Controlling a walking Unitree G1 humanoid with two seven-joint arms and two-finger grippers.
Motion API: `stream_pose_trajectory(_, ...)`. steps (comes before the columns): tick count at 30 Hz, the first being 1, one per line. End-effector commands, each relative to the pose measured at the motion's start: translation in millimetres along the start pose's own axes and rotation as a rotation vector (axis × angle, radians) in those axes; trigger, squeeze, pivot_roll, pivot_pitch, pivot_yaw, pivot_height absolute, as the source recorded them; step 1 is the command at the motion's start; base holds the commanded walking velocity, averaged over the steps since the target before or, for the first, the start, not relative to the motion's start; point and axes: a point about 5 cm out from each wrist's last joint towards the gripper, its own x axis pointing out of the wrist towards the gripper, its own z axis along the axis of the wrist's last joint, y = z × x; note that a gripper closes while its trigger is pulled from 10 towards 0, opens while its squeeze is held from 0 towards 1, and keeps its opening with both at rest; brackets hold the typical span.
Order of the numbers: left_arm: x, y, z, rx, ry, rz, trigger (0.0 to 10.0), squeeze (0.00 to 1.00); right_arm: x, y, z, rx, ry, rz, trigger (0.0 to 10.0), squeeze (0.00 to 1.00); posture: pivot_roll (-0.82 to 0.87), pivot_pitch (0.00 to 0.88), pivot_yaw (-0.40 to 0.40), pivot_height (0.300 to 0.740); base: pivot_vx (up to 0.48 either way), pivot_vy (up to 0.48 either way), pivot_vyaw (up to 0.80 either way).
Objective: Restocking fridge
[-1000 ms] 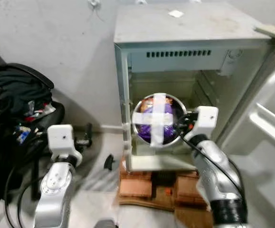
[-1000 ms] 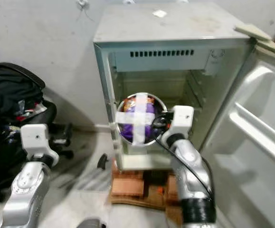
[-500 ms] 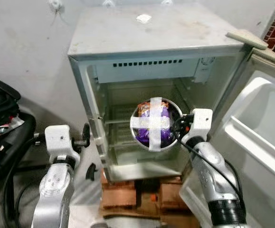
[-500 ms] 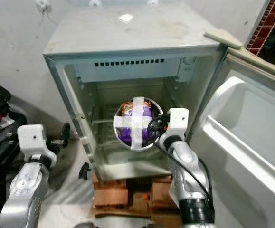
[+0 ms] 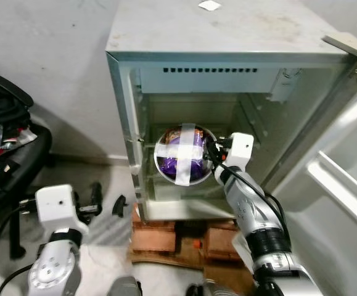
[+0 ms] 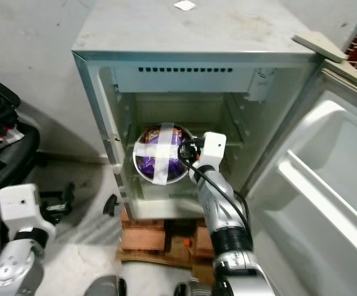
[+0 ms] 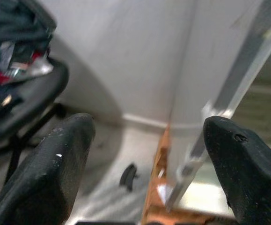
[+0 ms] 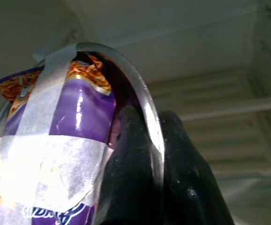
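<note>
Bowl: a metal bowl holding a purple snack bag, with white tape crossed over its mouth; it was tipped on its side, mouth facing out, held in the fridge's open front at the height of the wire shelf.
Right end effector: its two black fingers were pinching the bowl's rim, one inside and one outside; the silver arm reached forward from low on the right into the fridge opening.
Left end effector: fingers spread wide apart, holding nothing, in front and to the left of the fridge, well above the floor.
Fridge: small and grey, with a vent slot strip across the top of the cavity; it stood on bricks.
Door: swung open to the right, white moulded inner shelves showing.
Chair: black, left of the fridge, piled with dark clothes and bits.
Floor: pale, with a small black piece lying near the fridge's left corner.
</note>
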Motion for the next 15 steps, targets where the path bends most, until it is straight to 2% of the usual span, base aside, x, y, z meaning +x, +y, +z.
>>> stream_pose_trajectory(1,-10.4,2.5,1,-0.002,0.019,0.017,10.0,0.0,11.1,2.0,5,0.051,-0.009,-0.043,10.0,0.0,0.26,0.207,-0.08,0.74,0.0,0.0,0.0)
stream_pose_trajectory(9,-34.3,0.8,2,-0.017,0.057,0.034,10.0,0.0,25.7,5.9,6,0.178,0.025,-0.15,10.0,0.0,0.33,0.266,-0.122,0.74,0.0,0.0,0.0)
stream_pose_trajectory(15,-45.6,-1.7,3,-0.035,0.08,0.036,10.0,0.0,33.0,19.5,6,0.284,0.05,-0.175,10.0,0.0,0.34,0.304,-0.139,0.74,0.0,0.0,0.0)
